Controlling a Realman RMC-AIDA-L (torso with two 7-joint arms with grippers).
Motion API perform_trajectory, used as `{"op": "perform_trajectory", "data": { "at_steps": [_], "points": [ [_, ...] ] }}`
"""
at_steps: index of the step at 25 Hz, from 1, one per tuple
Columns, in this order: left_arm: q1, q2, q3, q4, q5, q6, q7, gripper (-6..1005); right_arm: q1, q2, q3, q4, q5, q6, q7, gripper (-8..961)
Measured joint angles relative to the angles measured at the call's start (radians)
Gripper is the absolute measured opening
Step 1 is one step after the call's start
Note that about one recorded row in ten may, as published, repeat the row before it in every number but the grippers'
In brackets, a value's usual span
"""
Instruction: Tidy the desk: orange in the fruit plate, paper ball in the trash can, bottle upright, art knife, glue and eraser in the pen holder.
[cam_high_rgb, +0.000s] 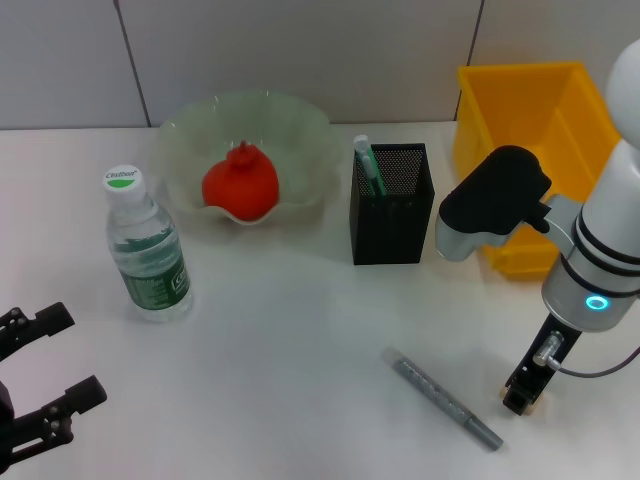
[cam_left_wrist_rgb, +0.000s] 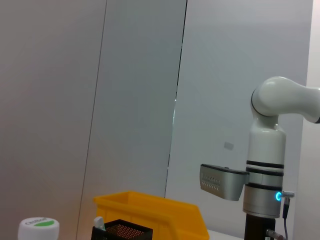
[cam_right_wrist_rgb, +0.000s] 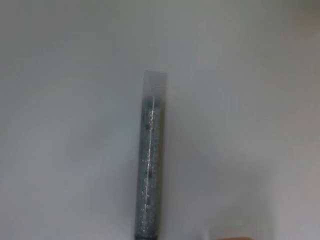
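The bottle (cam_high_rgb: 146, 250) stands upright on the white desk (cam_high_rgb: 290, 350), its green cap label perhaps reading "Cestbon". Left gripper (cam_high_rgb: 40, 385) spread wide; right gripper (cam_high_rgb: 527, 392) down beside the glue (cam_high_rgb: 443, 398), fingers' state unclear.

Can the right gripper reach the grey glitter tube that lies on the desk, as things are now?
Probably yes. The right gripper stands low over the desk, just beside the glitter tube, and only bare desk lies between them. The pen holder stands well behind, out of the way.

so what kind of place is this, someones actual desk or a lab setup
Most likely a lab or test setup staged as a desk: a bare white table against plain grey wall panels, with a few props set out, such as a mesh pen holder, a water bottle and a yellow bin.
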Motion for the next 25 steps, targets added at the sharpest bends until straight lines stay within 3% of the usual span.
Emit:
{"op": "perform_trajectory", "data": {
  "at_steps": [12,16,19,21,24,25],
  "points": [
    [0.004,0.000,-0.005,0.000,0.000,0.000,0.000,849,0.004,0.002,-0.019,0.021,0.000,0.019,0.001,381],
    [0.003,0.000,-0.005,0.000,0.000,0.000,0.000,849,0.003,0.002,-0.020,0.014,0.006,0.015,0.003,302],
    [0.002,0.000,-0.005,0.000,0.000,0.000,0.000,849,-0.002,0.000,0.000,-0.046,0.014,-0.008,0.003,267],
    [-0.001,0.000,-0.003,0.000,0.000,0.000,0.000,849,-0.005,-0.004,0.070,-0.199,0.016,-0.070,-0.003,274],
    [-0.002,0.000,-0.003,0.000,0.000,0.001,0.000,849,-0.005,-0.005,0.086,-0.243,0.015,-0.079,-0.005,285],
    [-0.002,0.000,-0.004,0.000,0.000,0.002,0.000,849,-0.006,-0.007,0.117,-0.318,0.003,-0.076,-0.009,289]
  ]
}}
